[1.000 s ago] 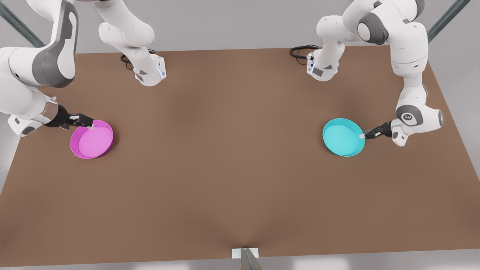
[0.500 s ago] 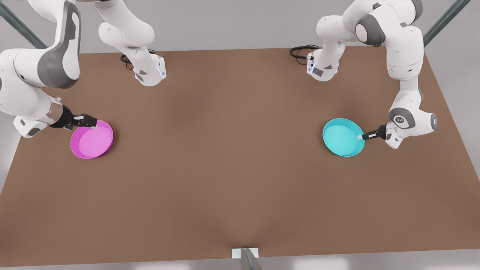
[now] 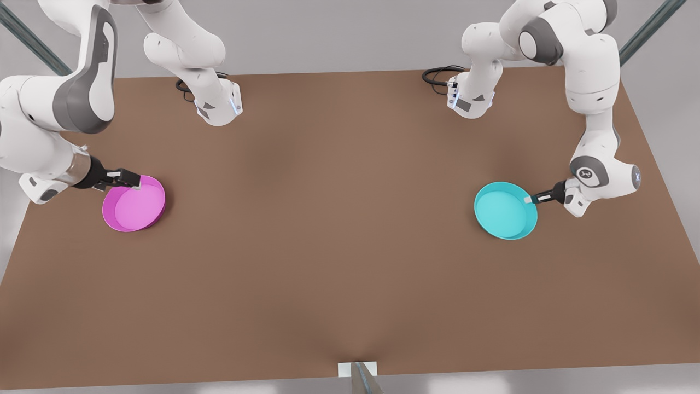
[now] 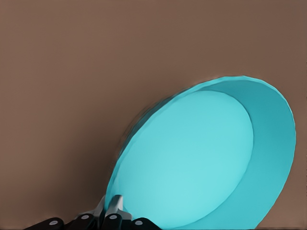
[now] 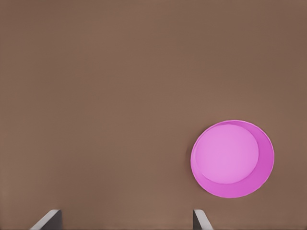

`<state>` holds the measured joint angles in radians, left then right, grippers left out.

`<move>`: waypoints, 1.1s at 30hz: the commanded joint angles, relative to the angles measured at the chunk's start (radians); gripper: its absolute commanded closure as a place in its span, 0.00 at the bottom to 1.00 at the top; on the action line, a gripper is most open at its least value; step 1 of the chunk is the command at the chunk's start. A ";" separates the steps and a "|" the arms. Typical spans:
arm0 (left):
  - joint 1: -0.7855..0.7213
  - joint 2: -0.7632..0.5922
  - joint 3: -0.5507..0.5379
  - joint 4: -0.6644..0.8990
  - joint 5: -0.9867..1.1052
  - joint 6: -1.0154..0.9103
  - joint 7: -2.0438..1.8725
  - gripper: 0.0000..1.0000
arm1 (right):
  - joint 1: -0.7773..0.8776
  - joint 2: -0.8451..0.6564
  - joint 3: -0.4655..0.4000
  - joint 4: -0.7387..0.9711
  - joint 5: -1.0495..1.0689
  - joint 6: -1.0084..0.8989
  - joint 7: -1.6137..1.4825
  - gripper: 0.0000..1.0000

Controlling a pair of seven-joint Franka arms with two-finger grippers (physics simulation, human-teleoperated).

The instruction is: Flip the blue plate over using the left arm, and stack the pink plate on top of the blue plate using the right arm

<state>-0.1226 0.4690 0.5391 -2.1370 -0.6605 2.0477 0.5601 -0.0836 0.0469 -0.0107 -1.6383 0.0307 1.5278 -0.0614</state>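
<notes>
No text, label, brand name, number or sign can be read anywhere in these views, neither on the arms, nor on the plates, nor on the bench.

Brown tabletop [image 3: 339, 230] spread wide across front view, bare matte surface, grey floor beyond far edge. Black cable [image 3: 437, 74] coiled at far edge twd front view's right, another black cable [image 3: 183, 85] at far edge twd left. Small white bracket [image 3: 355, 369] w/ grey metal strut at near edge, mid; grey struts [image 3: 648, 27] crossing upper corners.
</notes>
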 commanded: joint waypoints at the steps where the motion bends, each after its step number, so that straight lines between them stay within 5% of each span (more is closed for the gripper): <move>1: 0.000 -0.003 -0.001 0.000 -0.030 -0.004 0.000 0.79 | -0.007 0.001 0.000 0.000 0.000 0.000 0.000 0.00; 7: -0.048 -0.096 -0.027 0.043 -0.033 -0.121 -0.127 0.79 | -0.008 0.001 0.000 0.000 0.000 0.000 0.000 0.00; 22: -0.087 -0.202 -0.535 0.129 0.019 -0.001 -0.854 0.79 | -0.016 0.008 0.000 -0.002 0.000 0.002 -0.002 0.00; 33: -0.519 -0.155 -0.536 0.414 0.674 -0.027 -1.657 0.79 | -0.116 0.057 0.000 -0.115 0.049 -0.060 -0.023 0.00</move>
<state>-0.6635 0.3144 0.0030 -1.7102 -0.1284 1.9964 -1.1399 -0.2030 0.1154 -0.0120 -1.7589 0.0802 1.4813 -0.0844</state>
